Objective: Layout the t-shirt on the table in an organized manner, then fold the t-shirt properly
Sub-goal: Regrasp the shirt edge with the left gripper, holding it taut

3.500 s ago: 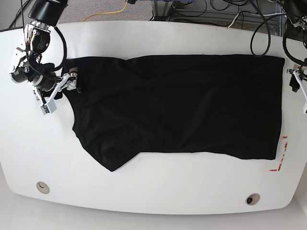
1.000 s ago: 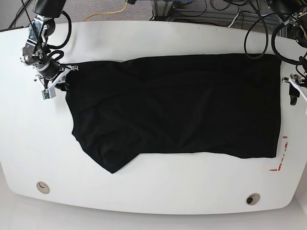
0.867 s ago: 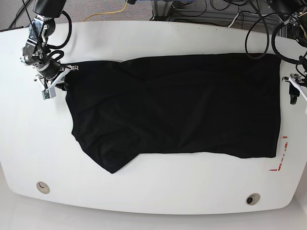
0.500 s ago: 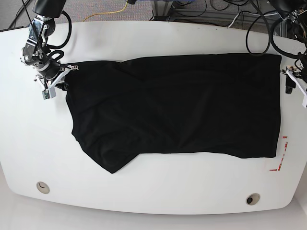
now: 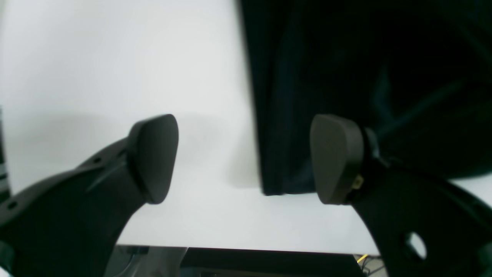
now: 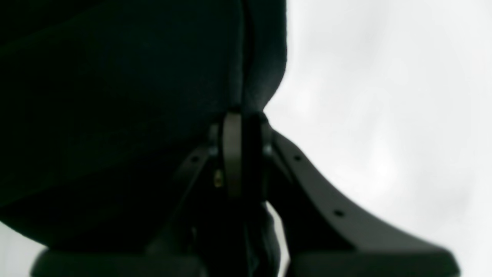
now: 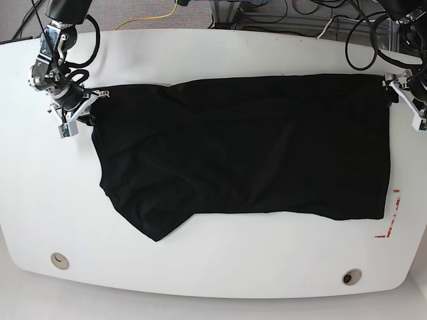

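Observation:
The black t-shirt (image 7: 247, 147) lies spread across the white table (image 7: 220, 50), with one corner hanging down at the front left. My right gripper (image 7: 85, 108) is at the shirt's far left corner. In the right wrist view it (image 6: 238, 154) is shut on a fold of the shirt (image 6: 115, 96). My left gripper (image 7: 398, 93) is at the shirt's far right corner. In the left wrist view it (image 5: 246, 157) is open, with the shirt's edge and corner (image 5: 269, 161) between its two pads; whether a pad touches the cloth I cannot tell.
Two round grommet holes (image 7: 59, 261) (image 7: 351, 277) sit near the front edge. A red marking (image 7: 390, 223) lies just right of the shirt's front right corner. Cables (image 7: 280, 13) run beyond the table's far edge, which lies close behind my left gripper.
My left gripper has moved toward the far edge and inward onto the shirt's far right corner. My right gripper moved back to the left corner earlier and has barely moved in the last second.

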### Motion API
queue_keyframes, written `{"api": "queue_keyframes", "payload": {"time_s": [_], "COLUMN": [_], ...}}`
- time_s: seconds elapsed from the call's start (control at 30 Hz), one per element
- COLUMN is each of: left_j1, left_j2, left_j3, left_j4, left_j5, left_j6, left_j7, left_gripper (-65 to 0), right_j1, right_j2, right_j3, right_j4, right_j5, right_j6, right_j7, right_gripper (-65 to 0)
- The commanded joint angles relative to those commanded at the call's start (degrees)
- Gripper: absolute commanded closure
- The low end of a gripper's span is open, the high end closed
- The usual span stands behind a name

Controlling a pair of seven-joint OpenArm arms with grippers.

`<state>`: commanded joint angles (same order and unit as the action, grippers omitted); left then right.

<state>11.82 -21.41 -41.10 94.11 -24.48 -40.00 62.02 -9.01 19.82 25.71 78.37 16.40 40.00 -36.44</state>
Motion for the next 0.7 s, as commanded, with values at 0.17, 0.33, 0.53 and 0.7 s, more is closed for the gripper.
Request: {"api": "queue_keyframes", "payload": {"time_s": [0.17, 0.33, 0.53, 0.7], "left_j1": [0.53, 1.23, 1.32, 1.32], "left_j2": [0.70, 1.67, 1.76, 1.76], "left_j3": [1.93, 2.29, 2.29, 2.29], "left_j4": [-0.53, -1.32, -1.85, -2.46], "left_j5": [0.26, 0.35, 1.32, 4.57], "left_j6": [0.00, 0.00, 0.00, 0.00], "left_j7": [0.00, -0.26, -0.26, -1.85], "left_gripper": [-50.8, -50.8, -50.8, -50.8], "right_j1": [0.00, 0.00, 0.00, 0.00], "right_j2": [0.00, 0.00, 0.00, 0.00], "right_j3": [0.00, 0.00, 0.00, 0.00], "right_j4": [0.00, 0.00, 0.09, 0.09], "right_j5": [0.09, 0.09, 0.09, 0.09], "right_j6": [0.00, 0.00, 0.00, 0.00], "right_j7": [0.00, 0.00, 0.00, 0.00], "right_gripper": [-0.3, -0.3, -0.3, -0.3]}}
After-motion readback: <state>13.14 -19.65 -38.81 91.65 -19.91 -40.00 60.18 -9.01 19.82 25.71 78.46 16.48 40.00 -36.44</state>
